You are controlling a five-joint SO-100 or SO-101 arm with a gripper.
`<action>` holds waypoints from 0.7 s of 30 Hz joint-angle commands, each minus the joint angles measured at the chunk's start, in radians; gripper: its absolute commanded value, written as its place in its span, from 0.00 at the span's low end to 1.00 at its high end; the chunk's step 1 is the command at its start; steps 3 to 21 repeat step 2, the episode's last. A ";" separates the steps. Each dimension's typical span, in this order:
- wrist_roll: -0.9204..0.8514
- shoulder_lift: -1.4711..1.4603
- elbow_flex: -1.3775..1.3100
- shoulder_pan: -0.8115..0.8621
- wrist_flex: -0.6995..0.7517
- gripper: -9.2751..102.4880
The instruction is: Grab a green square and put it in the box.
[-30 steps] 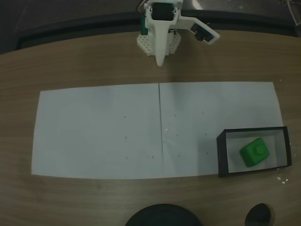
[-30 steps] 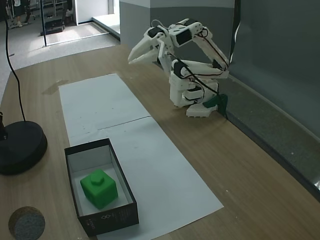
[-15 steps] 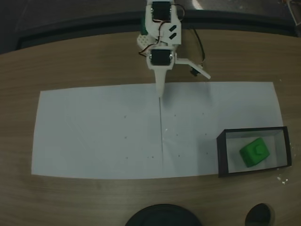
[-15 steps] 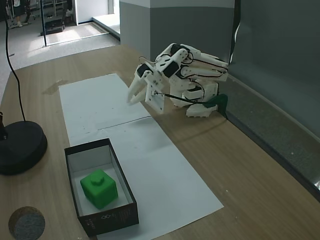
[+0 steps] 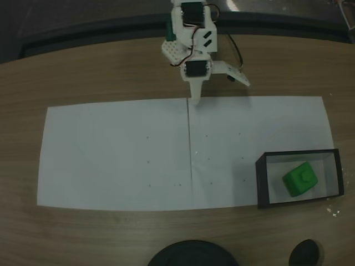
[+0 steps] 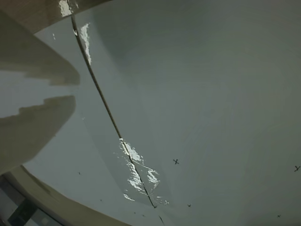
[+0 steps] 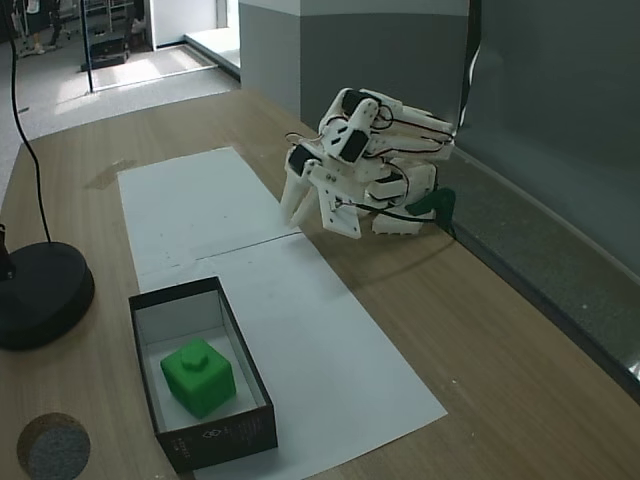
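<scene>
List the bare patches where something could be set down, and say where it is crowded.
Free: the white paper between its middle seam and left edge in a fixed view. Crowded: the box with the green square, and near the gripper.

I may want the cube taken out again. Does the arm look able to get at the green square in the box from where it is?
Probably yes. The green square sits uncovered in the open-topped box, and bare paper lies between it and the folded gripper. Whether its reach suffices is uncertain.
</scene>
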 commanded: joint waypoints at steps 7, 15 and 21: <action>0.000 0.025 -0.061 0.002 0.014 0.08; 0.000 0.025 -0.061 0.002 0.014 0.08; 0.000 0.025 -0.061 0.002 0.014 0.08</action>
